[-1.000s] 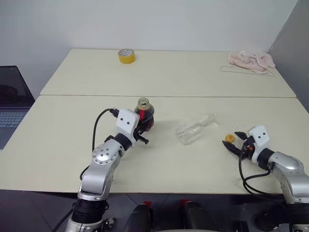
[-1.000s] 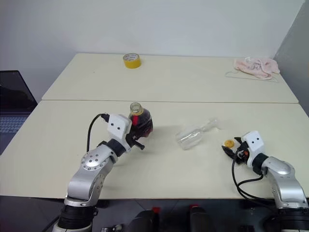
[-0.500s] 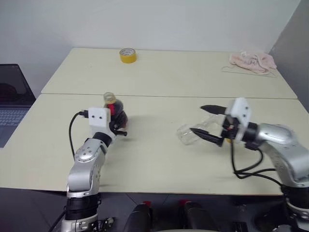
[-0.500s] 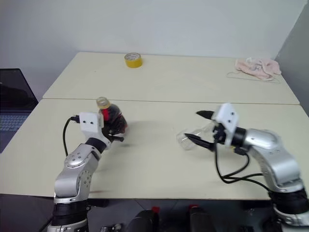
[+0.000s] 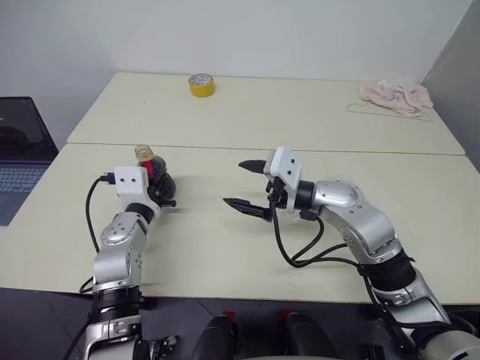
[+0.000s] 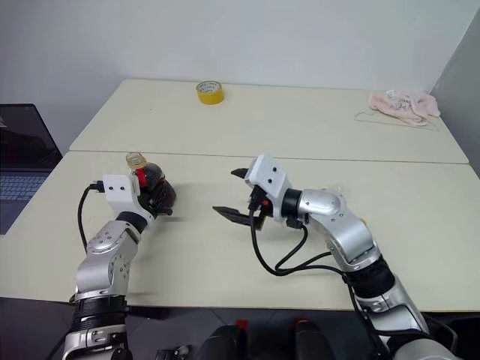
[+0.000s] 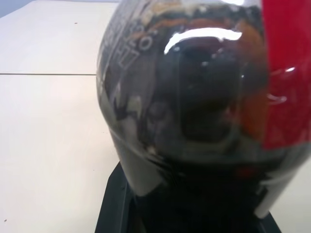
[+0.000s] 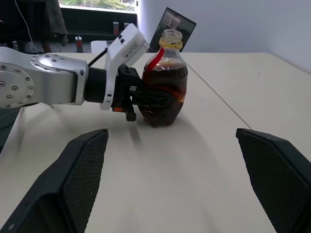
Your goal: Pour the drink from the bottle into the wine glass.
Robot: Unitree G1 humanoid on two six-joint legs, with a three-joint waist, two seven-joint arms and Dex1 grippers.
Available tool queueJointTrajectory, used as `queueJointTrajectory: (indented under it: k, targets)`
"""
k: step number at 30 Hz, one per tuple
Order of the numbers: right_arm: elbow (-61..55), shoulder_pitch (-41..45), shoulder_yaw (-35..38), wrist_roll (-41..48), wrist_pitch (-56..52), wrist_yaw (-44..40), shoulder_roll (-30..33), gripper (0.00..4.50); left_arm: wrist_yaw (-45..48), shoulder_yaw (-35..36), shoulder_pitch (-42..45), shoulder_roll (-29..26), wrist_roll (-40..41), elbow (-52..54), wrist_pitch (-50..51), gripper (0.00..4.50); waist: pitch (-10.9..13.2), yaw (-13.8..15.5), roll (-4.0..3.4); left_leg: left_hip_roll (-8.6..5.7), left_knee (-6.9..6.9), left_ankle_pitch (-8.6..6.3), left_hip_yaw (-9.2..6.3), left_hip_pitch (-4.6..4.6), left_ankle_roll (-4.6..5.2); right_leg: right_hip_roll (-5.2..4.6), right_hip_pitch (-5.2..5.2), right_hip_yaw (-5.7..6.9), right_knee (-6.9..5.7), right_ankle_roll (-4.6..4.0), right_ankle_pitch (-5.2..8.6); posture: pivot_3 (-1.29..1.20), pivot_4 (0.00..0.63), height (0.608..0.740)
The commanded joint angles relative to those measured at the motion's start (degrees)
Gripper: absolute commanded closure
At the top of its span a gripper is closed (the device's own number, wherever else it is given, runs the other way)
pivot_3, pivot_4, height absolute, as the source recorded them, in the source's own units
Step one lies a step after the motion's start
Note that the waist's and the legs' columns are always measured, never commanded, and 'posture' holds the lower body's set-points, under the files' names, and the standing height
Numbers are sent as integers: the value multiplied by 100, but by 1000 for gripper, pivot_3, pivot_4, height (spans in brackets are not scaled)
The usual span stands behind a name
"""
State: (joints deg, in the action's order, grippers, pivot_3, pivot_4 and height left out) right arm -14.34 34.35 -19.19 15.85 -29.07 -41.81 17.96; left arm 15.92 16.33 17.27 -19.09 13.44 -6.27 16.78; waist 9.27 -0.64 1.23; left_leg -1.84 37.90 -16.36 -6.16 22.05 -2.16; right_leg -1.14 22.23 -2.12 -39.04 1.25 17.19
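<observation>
The bottle (image 5: 152, 174) stands upright near the left of the front table, its mouth uncapped with a yellow ring. My left gripper (image 5: 162, 192) is shut on its squat body. The dark drink (image 8: 163, 90) fills the lower part of the bottle. My right gripper (image 5: 250, 185) hovers open mid-table, pointing left at the bottle with a wide gap between them. In the right wrist view the bottle sits between and beyond its two spread fingers (image 8: 73, 179). The wine glass is mostly hidden behind my right forearm; a faint clear bit (image 6: 334, 192) shows past it.
A yellow tape roll (image 5: 200, 84) sits at the back of the far table. A pink cloth (image 5: 395, 96) lies at the back right. A laptop (image 5: 19, 150) stands off the table's left edge. A seam (image 5: 390, 153) joins the two tables.
My left gripper has carried the bottle leftward. My right arm has swung up from the table's right edge and far to the left, past the lying glass, staying open.
</observation>
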Motion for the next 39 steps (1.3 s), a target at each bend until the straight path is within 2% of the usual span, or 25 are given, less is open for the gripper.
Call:
queueJointTrajectory:
  k: [1,10,12,25,35,39]
  targets:
    - [-174,78,2,-16,110,-46,-66,0,194,60,84,-126,88,-188,-225,3394,0,0,0,0,0,0,0,0,0,0,0,0,0,0,0,0,150,740]
    - [-293,14,55,23,41,-93,-52,0,299,124,-51,-348,109,-329,-344,509,-1,-79,-1,1,-2,-1,0,-3,1,0,0,-1,-2,0,0,0,150,740]
    - [-309,12,62,36,38,-104,-47,0,332,101,-102,-341,131,-253,-328,22,-1,-90,-1,1,-3,-1,0,-3,1,0,1,-2,-2,0,0,0,150,740]
    - [-658,-131,178,152,-41,-233,179,0,79,75,-797,-275,-11,675,-231,22,-1,-92,-1,2,-6,-2,0,-1,2,0,1,-4,0,0,0,0,150,740]
    - [-1654,-836,943,790,-533,-468,1131,0,-99,69,-2353,-234,-55,2207,156,22,0,-84,-2,6,-8,-14,-1,-1,24,1,-3,-4,3,0,0,0,150,740]
    - [-1727,-1355,1361,659,-373,-641,1871,0,280,-444,-2791,-329,-77,2887,112,22,0,-37,-2,5,-7,-15,3,-1,26,0,-9,-6,8,0,1,0,150,740]
